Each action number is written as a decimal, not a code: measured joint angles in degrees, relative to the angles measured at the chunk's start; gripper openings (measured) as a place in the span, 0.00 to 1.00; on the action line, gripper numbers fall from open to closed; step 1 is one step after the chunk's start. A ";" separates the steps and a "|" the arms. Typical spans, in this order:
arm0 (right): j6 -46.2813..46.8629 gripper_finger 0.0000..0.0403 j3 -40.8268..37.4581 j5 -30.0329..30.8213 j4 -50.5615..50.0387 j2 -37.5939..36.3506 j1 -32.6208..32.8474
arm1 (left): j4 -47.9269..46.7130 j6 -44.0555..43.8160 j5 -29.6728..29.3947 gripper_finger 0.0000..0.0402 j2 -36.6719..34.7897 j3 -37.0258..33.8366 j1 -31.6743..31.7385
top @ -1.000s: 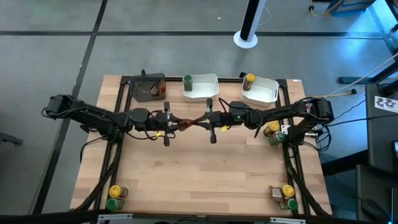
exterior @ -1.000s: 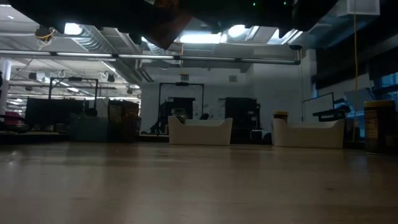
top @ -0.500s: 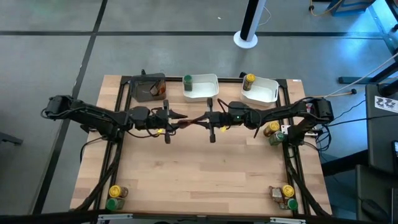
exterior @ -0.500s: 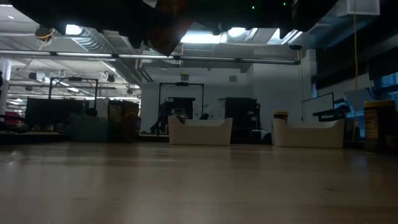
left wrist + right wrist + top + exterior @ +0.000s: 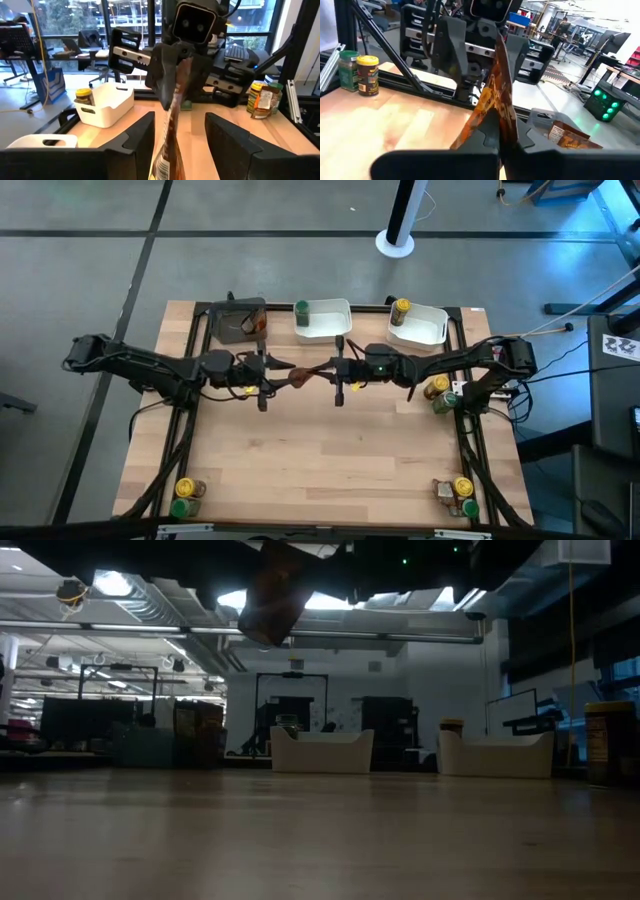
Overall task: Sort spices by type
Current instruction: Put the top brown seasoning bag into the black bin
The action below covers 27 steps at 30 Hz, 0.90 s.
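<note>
- Above the middle of the wooden bench [image 5: 330, 450], the two dark arms meet head-on, a reddish-brown spice packet [image 5: 300, 377] hanging in the air between them.
- The right gripper [image 5: 322, 372] has its jaws pressed together on one end of the packet; the right wrist view shows the crinkled foil rising from between its fingers.
- The left gripper [image 5: 283, 369] faces it with its jaws parted, one finger on either side of the packet; the left wrist view shows a gap on both sides.
- Along the far edge of the bench sit a dark tray [image 5: 236, 321] holding another packet, a white tray [image 5: 325, 318] with a green-lidded jar [image 5: 301, 309] at its corner, and a second white tray [image 5: 420, 326] holding a yellow-lidded jar [image 5: 400, 309].
- More spice jars [image 5: 440, 394] stand grouped at the right edge under the right arm.
- A yellow and green pair [image 5: 184, 497] waits at the near left corner, another cluster [image 5: 459, 495] at the near right corner.
</note>
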 joint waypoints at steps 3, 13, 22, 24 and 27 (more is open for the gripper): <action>0.04 0.00 0.00 -0.12 -0.38 0.00 -0.55 | 0.62 -0.47 -0.02 0.39 1.19 0.00 0.00; 0.47 0.00 0.00 -2.91 -0.49 0.13 -0.66 | -3.34 -0.95 -0.04 0.39 5.69 4.58 1.18; 0.29 0.00 -0.02 -3.02 -2.32 0.17 -0.66 | -16.03 -5.20 -0.68 0.39 5.80 10.73 3.13; 0.23 0.00 -0.02 -3.02 -2.64 0.22 -0.66 | -18.01 -5.28 -0.68 0.39 5.78 11.54 3.08; 0.17 0.00 -0.02 -3.02 -2.42 0.22 -0.66 | -19.78 -5.30 -0.68 0.37 5.78 11.72 3.08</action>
